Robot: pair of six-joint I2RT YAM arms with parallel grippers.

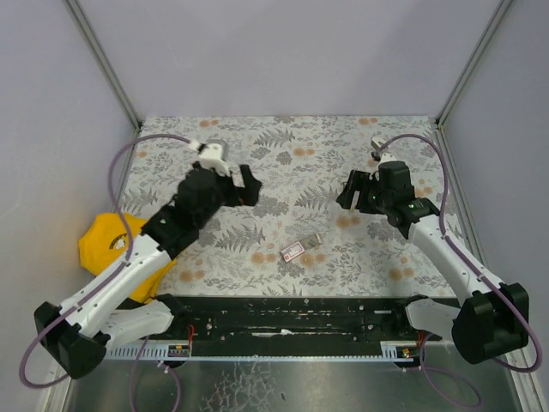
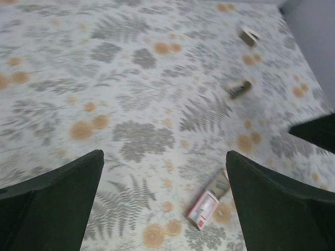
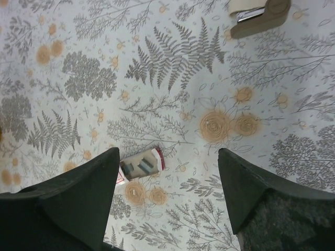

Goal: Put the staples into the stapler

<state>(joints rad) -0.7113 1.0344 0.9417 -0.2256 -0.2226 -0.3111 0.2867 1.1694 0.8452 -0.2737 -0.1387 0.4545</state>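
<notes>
The staples [image 1: 299, 249] are a small pink-and-white carton lying flat on the floral mat, its grey tray slid partly out. The carton shows low in the left wrist view [image 2: 210, 203], close to the right finger. In the right wrist view the carton [image 3: 142, 166] lies beside the left finger. A tan stapler [image 3: 257, 12] with a cream top lies on the mat at that view's upper right. My left gripper [image 1: 248, 184] [image 2: 165, 157] hangs open above the mat with nothing in it. My right gripper [image 1: 348, 193] [image 3: 169, 152] is open too, with nothing in it.
One small loose piece lies farther out on the mat: a dark and white little block [image 2: 239, 89]. A yellow object [image 1: 101, 245] sits off the mat's left edge. Grey walls close in the back and both sides.
</notes>
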